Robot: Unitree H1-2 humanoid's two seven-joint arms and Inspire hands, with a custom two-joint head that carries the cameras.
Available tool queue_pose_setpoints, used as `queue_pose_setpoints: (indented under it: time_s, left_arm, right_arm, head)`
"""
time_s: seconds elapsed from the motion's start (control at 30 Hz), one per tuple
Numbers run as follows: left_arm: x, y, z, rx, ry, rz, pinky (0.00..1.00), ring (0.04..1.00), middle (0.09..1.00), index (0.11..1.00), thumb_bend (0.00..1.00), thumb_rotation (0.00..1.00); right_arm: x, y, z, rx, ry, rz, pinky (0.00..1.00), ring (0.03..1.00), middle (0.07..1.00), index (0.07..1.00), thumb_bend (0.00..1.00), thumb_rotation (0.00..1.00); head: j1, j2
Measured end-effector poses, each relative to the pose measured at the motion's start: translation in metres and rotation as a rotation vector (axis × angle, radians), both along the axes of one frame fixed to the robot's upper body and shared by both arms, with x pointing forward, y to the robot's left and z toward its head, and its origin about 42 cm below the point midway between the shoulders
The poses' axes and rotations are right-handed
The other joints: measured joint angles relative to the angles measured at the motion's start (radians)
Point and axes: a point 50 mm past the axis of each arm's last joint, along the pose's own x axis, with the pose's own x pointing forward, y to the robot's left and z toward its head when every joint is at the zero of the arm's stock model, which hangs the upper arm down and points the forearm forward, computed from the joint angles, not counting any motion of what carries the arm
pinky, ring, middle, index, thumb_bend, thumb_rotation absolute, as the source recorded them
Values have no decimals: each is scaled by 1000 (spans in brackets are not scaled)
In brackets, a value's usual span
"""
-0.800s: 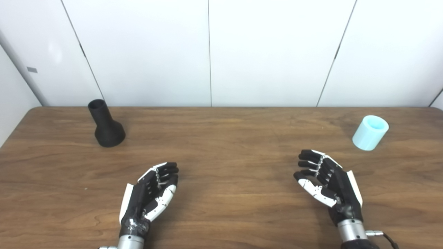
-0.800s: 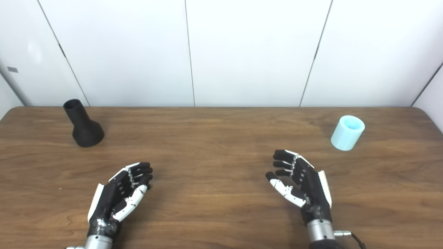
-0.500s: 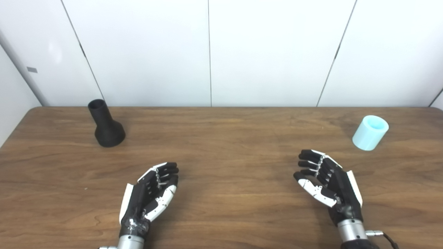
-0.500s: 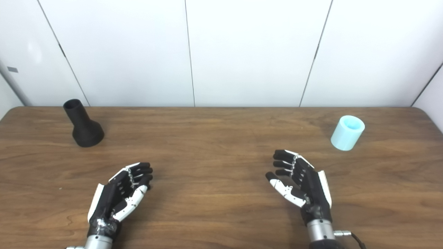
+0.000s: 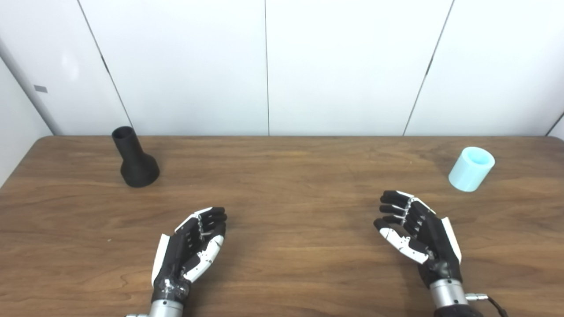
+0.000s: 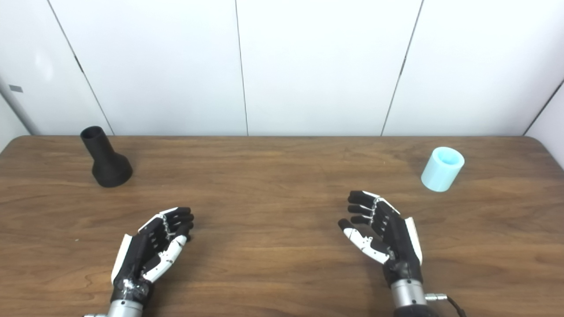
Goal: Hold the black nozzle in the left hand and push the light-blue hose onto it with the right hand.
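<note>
Pretty much nothing has changed from the earlier frames: both hands sit where they were, and the only difference I can spot is the left hand (image 5: 189, 251) looking a hair lower and closer to the near edge, honestly barely a shift. It hovers low over the wooden worktop (image 5: 291, 185) with its fingers spread and slightly curled, palm turned inward, holding nothing. The right hand (image 5: 416, 235) is the same deal, fingers fanned apart, palm facing the left one, empty too. The black nozzle (image 5: 135, 158) stands upright on its wide base, well beyond the left hand and off to that hand's outer side, close to the far edge of the worktop, not touching anything. The light-blue hose (image 5: 471, 169), really just a short stubby tube, stands on end past the right hand and out to its outer side, well apart from the fingers. Both forearms are cut off at the bottom of the frame, so you only get the wrists, plus a bit of cable poking out by the right wrist. I can't tell whether either hand actually rests on the wood.
</note>
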Motion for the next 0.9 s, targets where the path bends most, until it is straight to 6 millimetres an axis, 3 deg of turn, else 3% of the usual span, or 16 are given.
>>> queue_pose_setpoints:
  time_s: [0.17, 0.27, 0.37, 0.5, 0.63, 0.7, 0.8, 0.9]
  left_arm:
    - [0, 2, 2, 53, 1, 16, 618, 716, 749, 737, 578, 333]
    - [0, 6, 6, 47, 4, 44, 673, 771, 781, 767, 707, 292]
    - [1, 13, 10, 42, -12, 97, 673, 732, 794, 799, 753, 256]
    - [3, 24, 14, 57, -44, 176, 765, 819, 825, 833, 796, 294]
    - [13, 38, 8, 100, -89, 251, 819, 854, 834, 838, 803, 265]
    - [17, 48, 8, 107, -98, 297, 815, 848, 827, 832, 819, 266]
    - [20, 56, 21, 144, -118, 367, 788, 841, 825, 844, 839, 283]
    - [25, 59, 38, 165, -170, 403, 823, 853, 835, 851, 834, 265]
  right_arm:
    - [0, -1, 0, -1, 0, -2, 607, 690, 709, 678, 278, 10]
    - [1, -6, 0, -3, 0, -6, 618, 692, 708, 683, 276, 23]
    - [2, -16, -2, -5, 11, -10, 629, 697, 708, 684, 279, 11]
    - [5, -28, -7, 16, 20, -19, 593, 679, 693, 669, 290, 4]
    - [8, -34, -8, 18, 16, -13, 611, 694, 706, 679, 291, 5]
    - [9, -38, -8, 11, 13, -16, 613, 696, 709, 683, 285, 1]
    - [12, -44, -7, 7, 1, -18, 617, 697, 711, 687, 273, 0]
    - [14, -52, -7, 10, -3, -15, 620, 704, 721, 695, 255, 0]
  head:
    - [50, 3]
    - [75, 2]
    - [138, -2]
    - [190, -6]
    - [244, -9]
    - [311, -14]
    - [368, -21]
    - [416, -32]
